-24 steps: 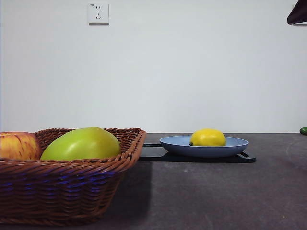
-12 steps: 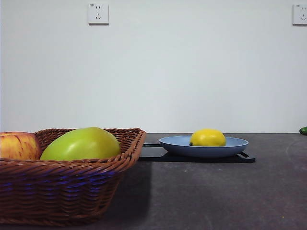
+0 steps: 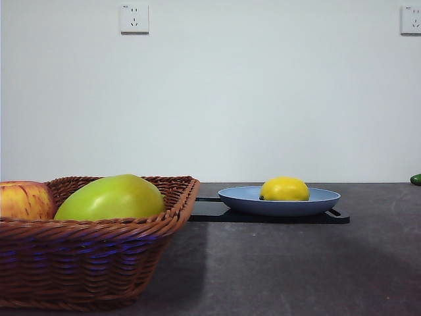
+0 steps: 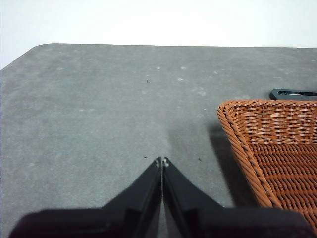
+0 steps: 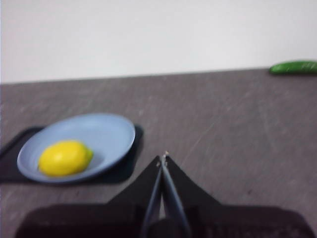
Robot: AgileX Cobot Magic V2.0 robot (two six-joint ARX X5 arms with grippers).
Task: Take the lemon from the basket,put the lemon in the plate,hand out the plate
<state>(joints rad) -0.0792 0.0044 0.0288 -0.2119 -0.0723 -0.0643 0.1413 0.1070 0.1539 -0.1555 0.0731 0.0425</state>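
The yellow lemon (image 3: 285,189) lies in the blue plate (image 3: 322,201), which sits on a flat black tray (image 3: 210,212). The right wrist view shows the lemon (image 5: 64,157) in the plate (image 5: 106,134) too. My right gripper (image 5: 163,157) is shut and empty, above the table beside the plate and apart from it. The brown wicker basket (image 3: 92,263) stands near and to the left. My left gripper (image 4: 162,161) is shut and empty over bare table beside the basket's corner (image 4: 277,148). Neither arm shows in the front view.
In the basket lie a large yellow-green fruit (image 3: 110,197) and a red-yellow apple (image 3: 25,200). A green vegetable (image 5: 293,67) lies at the far table edge, seen at the right edge of the front view (image 3: 416,179). Two wall sockets (image 3: 134,18) are on the back wall.
The dark arm tip at the top right corner of the front view has gone out of view. The lemon, plate and basket have not moved.
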